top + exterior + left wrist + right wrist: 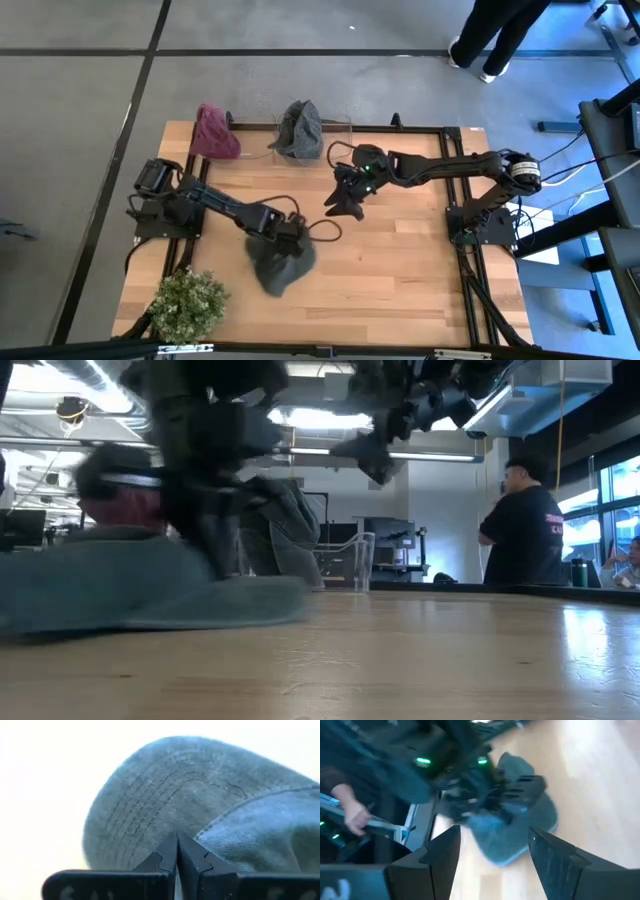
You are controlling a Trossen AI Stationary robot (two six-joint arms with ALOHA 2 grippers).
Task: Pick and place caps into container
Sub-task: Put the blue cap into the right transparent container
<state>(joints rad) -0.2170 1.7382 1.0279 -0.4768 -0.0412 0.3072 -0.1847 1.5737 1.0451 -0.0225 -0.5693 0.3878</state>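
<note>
A grey-green cap [280, 266] lies on the table near its middle, and my left gripper [287, 233] is shut on it from above. In the low view this cap [130, 595] rests flat on the wood. Another grey-green cap [298, 128] sits in the clear container [340, 128] at the far edge and leans up over its wall. The maroon cap [214, 132] lies on the table left of the container. My right gripper [345, 205] hangs open above the table, right of the held cap and clear of it. A fourth cap does not show. My left gripper [177, 856] pinches the grey-green cap where the stitched brim [150, 810] meets the crown [260, 830], the two fingers closed together on the cloth at that seam [200, 834]. It comes from above, pointing down. The cap still lies on the table.
A bushy green plant [186, 305] stands at the near left corner. A person [525, 530] stands beyond the far right of the table, and another hand [355, 815] shows off its edge. Bare wood spreads over the table's right half [400, 270].
</note>
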